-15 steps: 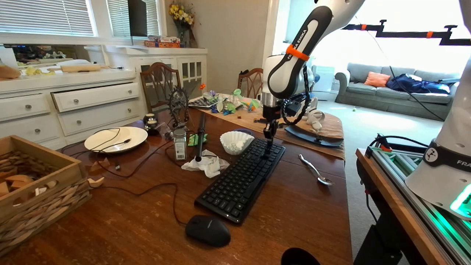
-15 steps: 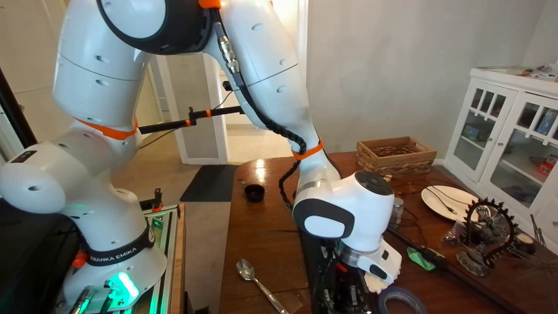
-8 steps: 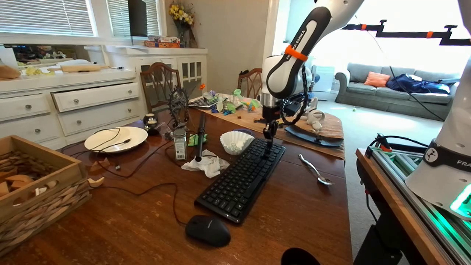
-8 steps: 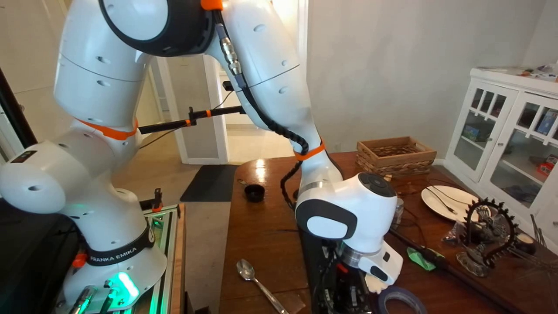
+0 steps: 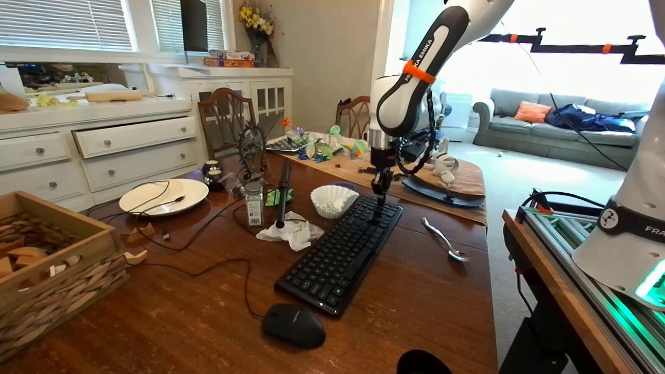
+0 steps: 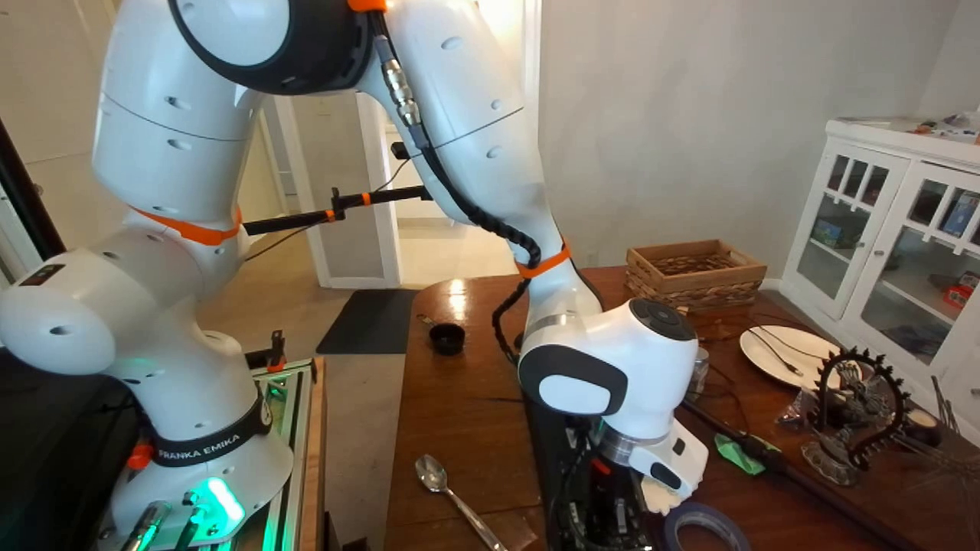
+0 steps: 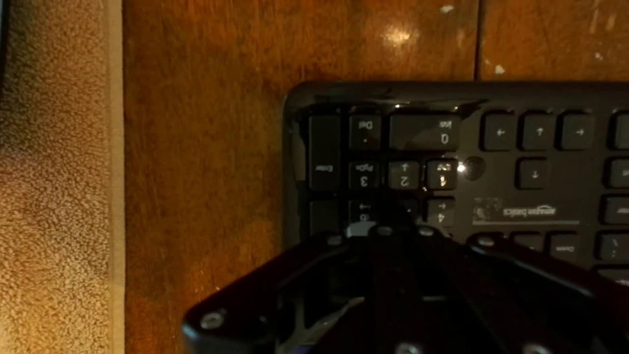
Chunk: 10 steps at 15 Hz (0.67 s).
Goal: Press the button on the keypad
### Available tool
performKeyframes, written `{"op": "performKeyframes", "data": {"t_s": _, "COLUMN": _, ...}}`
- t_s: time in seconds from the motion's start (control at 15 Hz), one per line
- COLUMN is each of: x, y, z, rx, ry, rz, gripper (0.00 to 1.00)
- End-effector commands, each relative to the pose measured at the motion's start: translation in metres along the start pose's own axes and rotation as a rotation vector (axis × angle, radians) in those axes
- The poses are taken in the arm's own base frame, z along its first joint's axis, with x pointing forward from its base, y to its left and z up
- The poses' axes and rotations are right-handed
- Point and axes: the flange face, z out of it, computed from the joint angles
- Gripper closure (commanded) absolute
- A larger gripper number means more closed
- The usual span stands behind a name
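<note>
Black keypad (image 5: 337, 259), exterior view: hand (image 5: 377, 215), pressed together, at one-o'clock end, contact unclear. Likely pressing step; next, lift off the keys.

In an exterior view, white blinds (image 5: 62, 26) hang at upper left, and a grey sofa (image 5: 561, 148) stands at upper right, with bright light (image 5: 582, 75) behind.

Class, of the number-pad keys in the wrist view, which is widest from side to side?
The 0/Ins key, between the Del key and the arrow keys: it spans two columns, while the other number-pad keys in view span one.
</note>
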Motion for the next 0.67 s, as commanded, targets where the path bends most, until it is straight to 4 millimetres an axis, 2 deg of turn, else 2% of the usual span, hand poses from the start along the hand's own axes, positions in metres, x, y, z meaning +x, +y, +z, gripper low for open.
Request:
{"op": "performKeyframes", "data": {"t_s": 0.0, "x": -0.012, "y": -0.0069, "z": -0.0147, "rx": -0.001, "ry": 0.011, "rz": 0.001, "gripper": 1.0}}
{"op": "performKeyframes", "data": {"t_s": 0.6, "x": -0.0042, "y": 0.0012, "z": -0.0192, "rx": 0.003, "ry": 0.025, "rz": -0.001, "gripper": 1.0}}
